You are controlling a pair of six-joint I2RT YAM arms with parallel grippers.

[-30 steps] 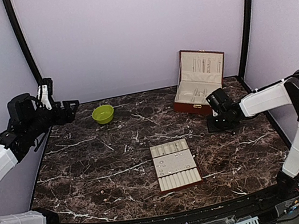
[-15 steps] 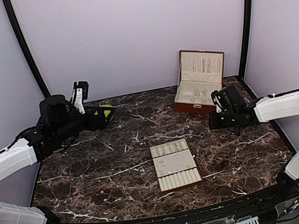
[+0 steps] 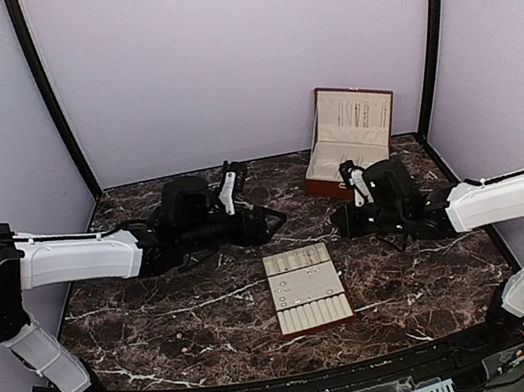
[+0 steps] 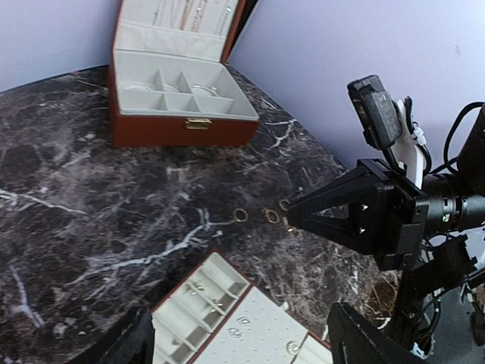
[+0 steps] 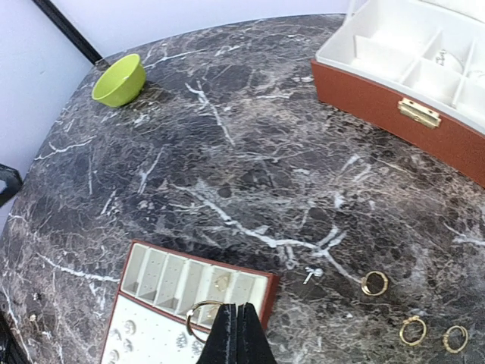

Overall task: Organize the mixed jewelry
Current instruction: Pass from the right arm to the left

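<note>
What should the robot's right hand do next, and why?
Probably bring the right gripper over the beige slotted tray: shut, it seems to pinch a thin gold hoop, and the tray's open slots lie just ahead of it.

Soft, even overhead light is filling the booth w/ walls (image 3: 236, 48) glowing pale lilac. Counter (image 3: 160, 305) is showing mild sheen and only faint, diffuse shadows. Right end effector (image 5: 237, 312) is showing sharply close-up in the wrist cam.
</note>
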